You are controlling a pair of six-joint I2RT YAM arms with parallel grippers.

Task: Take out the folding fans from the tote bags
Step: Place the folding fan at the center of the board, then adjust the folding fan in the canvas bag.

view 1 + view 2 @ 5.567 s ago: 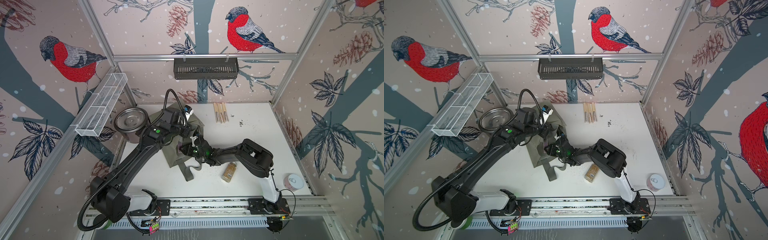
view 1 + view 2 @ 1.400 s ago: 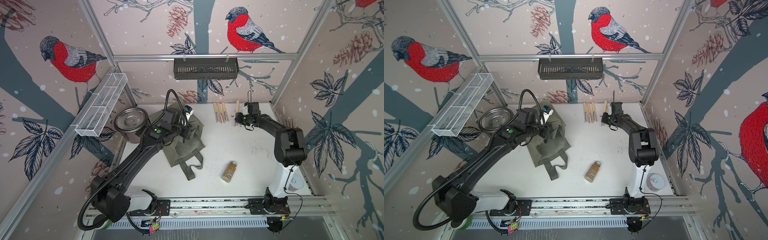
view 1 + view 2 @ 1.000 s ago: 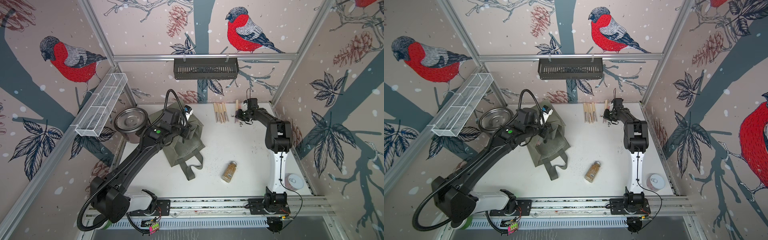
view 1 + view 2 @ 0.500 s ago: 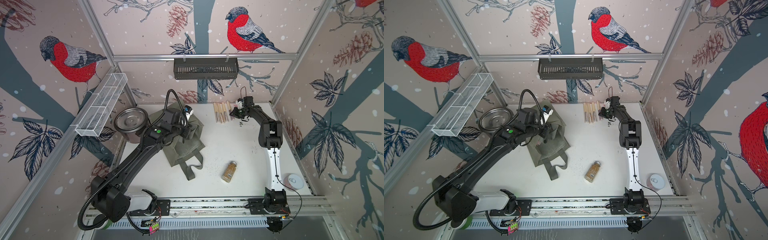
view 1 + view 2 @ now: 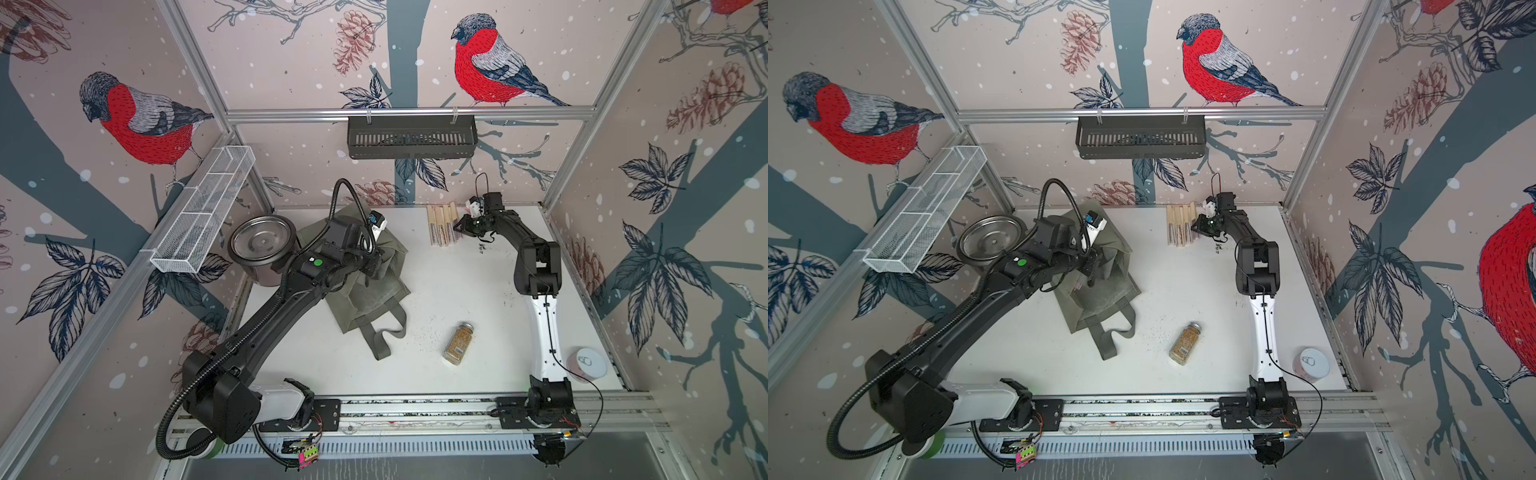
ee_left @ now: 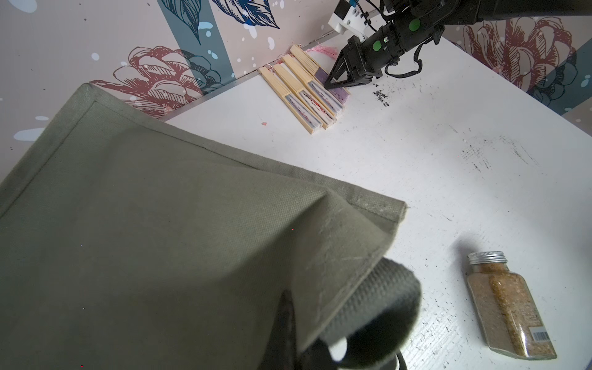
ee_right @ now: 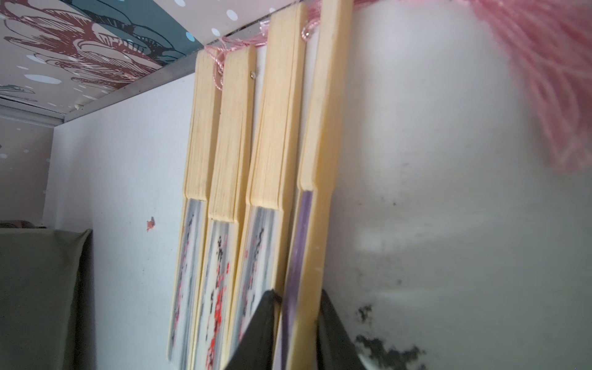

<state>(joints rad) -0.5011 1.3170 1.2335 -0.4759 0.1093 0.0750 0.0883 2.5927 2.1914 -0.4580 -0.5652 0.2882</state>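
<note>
Right fingers (image 7: 256, 336) narrowly straddle purple fan (image 7: 301, 256); left fingers (image 6: 378, 314) pinch tote bag (image 6: 160, 224); jar (image 6: 509, 307) barcoded

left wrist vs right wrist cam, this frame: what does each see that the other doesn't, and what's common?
Left wrist only: the spice jar lying on the table, the left fingers shut on the tote bag edge, and the right arm seen from outside.
Right wrist only: the rivets in the bamboo sticks, and the right fingers flanking the purple fan; whether they grip it is unclear.
Both: four folding fans in a row by the back wall, the pink tassel, and some tote bag fabric.
</note>
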